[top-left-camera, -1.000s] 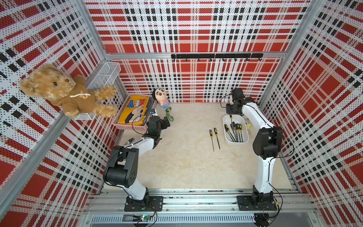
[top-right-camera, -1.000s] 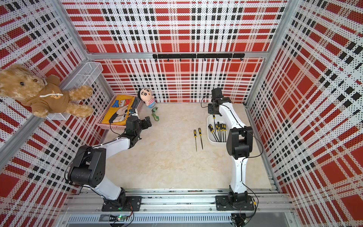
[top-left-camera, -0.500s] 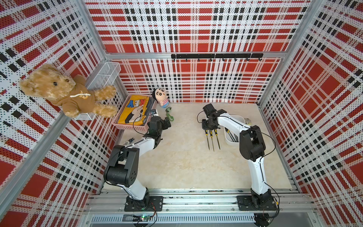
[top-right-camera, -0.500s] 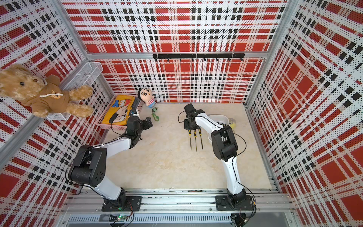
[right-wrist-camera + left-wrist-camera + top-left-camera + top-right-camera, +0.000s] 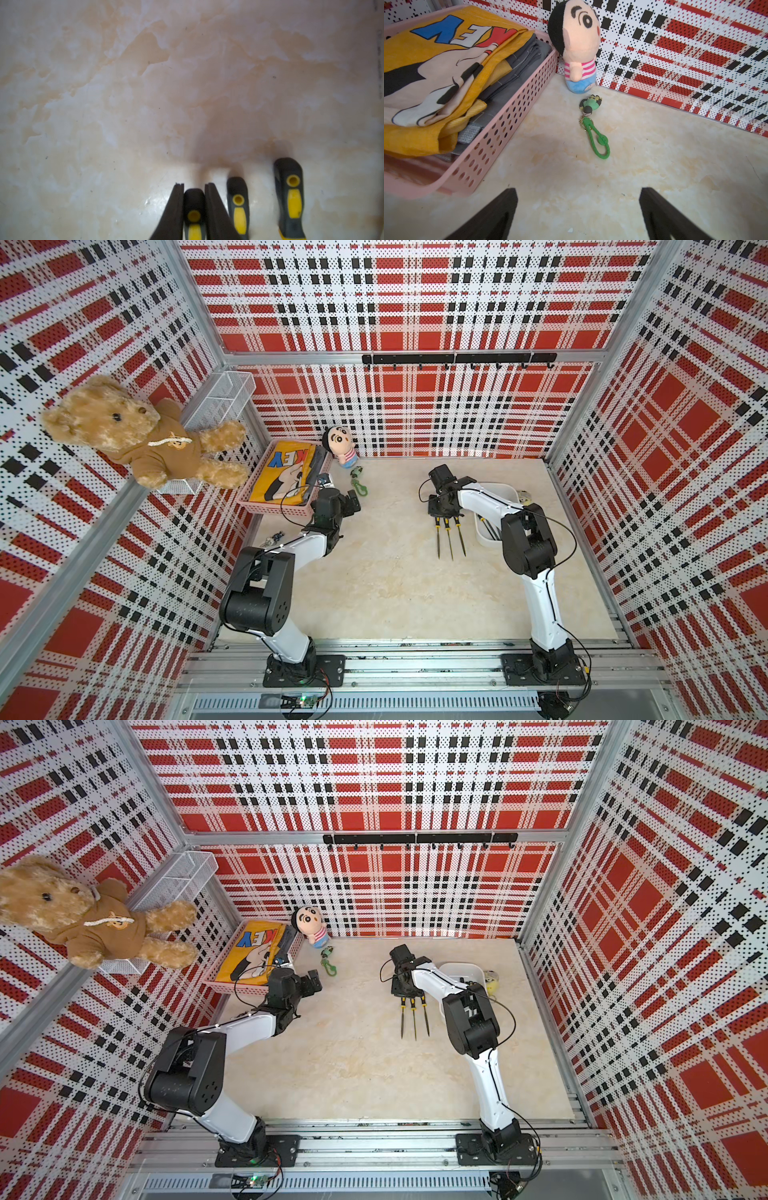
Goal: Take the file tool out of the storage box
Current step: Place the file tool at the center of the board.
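Lying beside the clamped file [image 5: 194, 216] are two files [image 5: 238, 200].

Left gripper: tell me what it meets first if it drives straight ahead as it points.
Likely the green keychain on the table, ahead of the open left gripper; the plush doll stands beyond it. Height is unclear.

3 files [image 5: 449, 537] on tbl [image 5: 374, 572], 1 storage box [image 5: 505, 489], 1 pink basket [image 5: 276, 508], 2 plush toys [image 5: 124, 435].
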{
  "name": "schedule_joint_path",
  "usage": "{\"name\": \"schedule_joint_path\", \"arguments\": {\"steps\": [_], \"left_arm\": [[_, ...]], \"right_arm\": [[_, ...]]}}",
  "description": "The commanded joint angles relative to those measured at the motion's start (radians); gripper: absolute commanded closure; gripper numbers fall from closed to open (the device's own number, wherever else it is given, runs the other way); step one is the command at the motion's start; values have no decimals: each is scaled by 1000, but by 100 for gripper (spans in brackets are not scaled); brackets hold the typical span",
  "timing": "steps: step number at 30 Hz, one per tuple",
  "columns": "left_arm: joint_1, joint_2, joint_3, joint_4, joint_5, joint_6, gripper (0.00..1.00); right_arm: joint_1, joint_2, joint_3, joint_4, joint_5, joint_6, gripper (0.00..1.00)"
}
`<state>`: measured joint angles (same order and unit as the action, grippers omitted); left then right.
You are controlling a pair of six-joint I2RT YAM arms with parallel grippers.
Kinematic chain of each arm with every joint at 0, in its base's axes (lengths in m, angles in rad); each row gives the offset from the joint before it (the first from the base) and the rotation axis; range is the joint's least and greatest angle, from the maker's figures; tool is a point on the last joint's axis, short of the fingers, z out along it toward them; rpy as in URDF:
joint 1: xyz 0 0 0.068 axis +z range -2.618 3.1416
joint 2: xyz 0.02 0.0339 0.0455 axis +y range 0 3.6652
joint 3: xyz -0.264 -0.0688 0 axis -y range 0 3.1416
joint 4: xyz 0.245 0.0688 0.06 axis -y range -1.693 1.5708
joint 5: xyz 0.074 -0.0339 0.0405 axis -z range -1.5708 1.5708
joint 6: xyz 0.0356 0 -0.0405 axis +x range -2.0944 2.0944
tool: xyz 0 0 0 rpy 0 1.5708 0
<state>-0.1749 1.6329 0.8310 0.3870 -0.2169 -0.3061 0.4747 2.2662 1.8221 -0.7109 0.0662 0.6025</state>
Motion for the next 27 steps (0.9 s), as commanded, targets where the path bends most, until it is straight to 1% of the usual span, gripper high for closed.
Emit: {"name": "schedule_joint_path", "arguments": {"steps": [1, 3, 5, 7, 9, 13, 17, 18, 20, 23, 25, 27], "left_arm": [[7, -10, -7, 6, 2, 6, 1], [9, -9, -4, 6, 5, 6, 1], [7, -8, -2, 6, 6, 6, 1], [8, -8, -1, 6, 7, 5, 1], [8, -7, 0, 6, 6, 5, 1], [8, -4, 3, 6, 10, 8, 1], [8, -3, 5, 4, 12, 9, 1], [8, -3, 5, 4, 12, 9, 1], [8, -7, 5, 4, 10, 12, 1], [7, -10, 3, 4, 11, 16, 1], [7, -7, 2, 4, 21, 18, 1], [7, -5, 1, 4, 35, 17, 1]], "right_arm": [[-2, 39, 27, 5, 18, -15, 93], [-2, 51, 40, -5, 23, -19, 91], [-2, 55, 39, -7, 21, -22, 87], [-1, 52, 36, -6, 23, -22, 76], [-1, 46, 37, -5, 21, -24, 69], [-2, 29, 61, -11, 24, -34, 62], [-2, -6, 108, -18, 27, -42, 60], [-3, -24, 118, -20, 31, -80, 60], [-10, -80, 105, -7, 42, -96, 60], [-52, -188, 11, 62, 70, -128, 61], [-115, -251, -80, 120, 43, -139, 61], [-184, -281, -135, 136, 2, -150, 61]]}}
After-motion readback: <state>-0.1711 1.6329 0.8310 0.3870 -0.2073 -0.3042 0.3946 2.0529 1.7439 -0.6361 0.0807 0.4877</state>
